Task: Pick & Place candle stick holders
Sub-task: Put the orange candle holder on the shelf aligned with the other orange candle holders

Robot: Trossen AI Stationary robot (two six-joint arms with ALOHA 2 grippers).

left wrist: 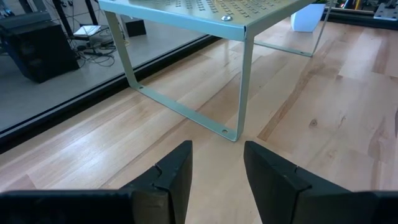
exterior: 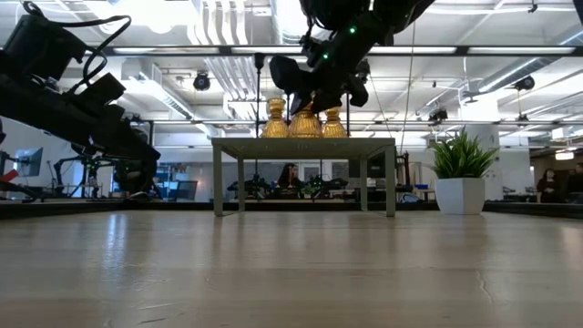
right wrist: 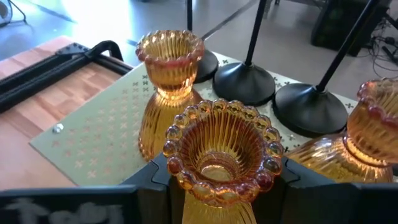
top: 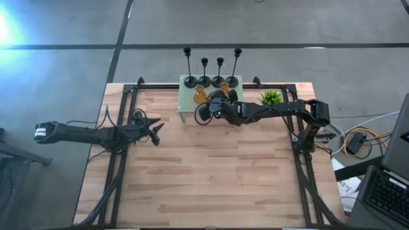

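On the perforated shelf [right wrist: 81, 134], upper centre, an amber holder [right wrist: 221, 155] was grasped by the right gripper [right wrist: 217, 177]; neighbouring holders [right wrist: 169, 87] could be knocked, being crowded.

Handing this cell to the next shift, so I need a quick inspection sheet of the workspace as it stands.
Surface: wooden table, bare in front.
Job's things: four black candle holders and three amber glass holders on the perforated metal shelf.
Clutter: potted plant beside the shelf.
Grippers: right gripper shut on the middle amber holder; left gripper open, empty, short of the shelf.
Cables: bundle off the table's right edge.
Surroundings: laptop, open workshop.
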